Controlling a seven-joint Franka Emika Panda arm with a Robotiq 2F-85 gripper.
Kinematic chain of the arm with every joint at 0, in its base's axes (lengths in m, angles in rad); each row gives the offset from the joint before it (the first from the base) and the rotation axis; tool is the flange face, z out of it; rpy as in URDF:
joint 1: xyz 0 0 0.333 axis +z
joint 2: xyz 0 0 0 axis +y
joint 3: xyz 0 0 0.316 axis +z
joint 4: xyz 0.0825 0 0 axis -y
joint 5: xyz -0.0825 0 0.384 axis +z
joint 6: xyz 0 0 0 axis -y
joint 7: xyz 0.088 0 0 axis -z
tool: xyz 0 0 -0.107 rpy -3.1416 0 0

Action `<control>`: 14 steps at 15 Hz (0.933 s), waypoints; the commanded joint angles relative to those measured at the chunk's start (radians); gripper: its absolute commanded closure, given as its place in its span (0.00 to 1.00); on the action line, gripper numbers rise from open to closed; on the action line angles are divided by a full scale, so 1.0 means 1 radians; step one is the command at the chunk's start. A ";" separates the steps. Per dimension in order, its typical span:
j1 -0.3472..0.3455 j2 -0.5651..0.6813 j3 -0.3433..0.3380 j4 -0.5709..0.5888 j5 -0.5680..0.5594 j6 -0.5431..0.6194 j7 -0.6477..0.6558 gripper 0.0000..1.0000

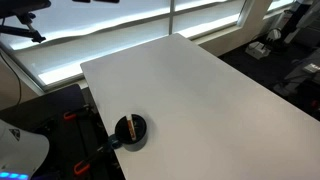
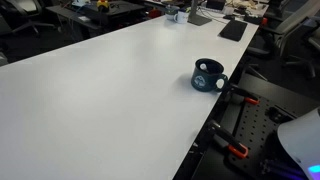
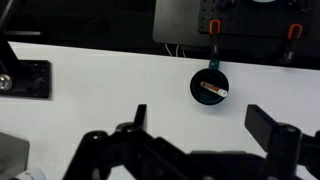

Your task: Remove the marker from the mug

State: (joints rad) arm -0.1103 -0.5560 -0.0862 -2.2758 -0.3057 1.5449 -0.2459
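Hand: your hand [image 3: 203, 122] stands wide and empty, short of the mug [image 3: 210, 84].
Mug: upright near the table [image 3: 100, 95] edge, between your fingers' line of reach.
Marker: the marker [image 3: 212, 90] lies inside the mug, across its mouth.
Progress: nothing done yet; you have the approach, grasp and lift-out left.
Hidden: your hand is missing from the second exterior view and only just shows at the top edge of the first, and its fingertips are dark and blurred.

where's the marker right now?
The marker lies inside the mug, right of centre in the wrist view; mug sits near the table edge.
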 commanded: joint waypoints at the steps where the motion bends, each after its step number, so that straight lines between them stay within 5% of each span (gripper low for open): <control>1: 0.022 0.000 -0.016 0.003 -0.007 -0.005 0.008 0.00; 14: 0.106 0.025 -0.063 -0.270 -0.118 0.180 -0.286 0.00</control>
State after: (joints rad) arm -0.0206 -0.5281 -0.1243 -2.4596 -0.3747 1.6480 -0.4704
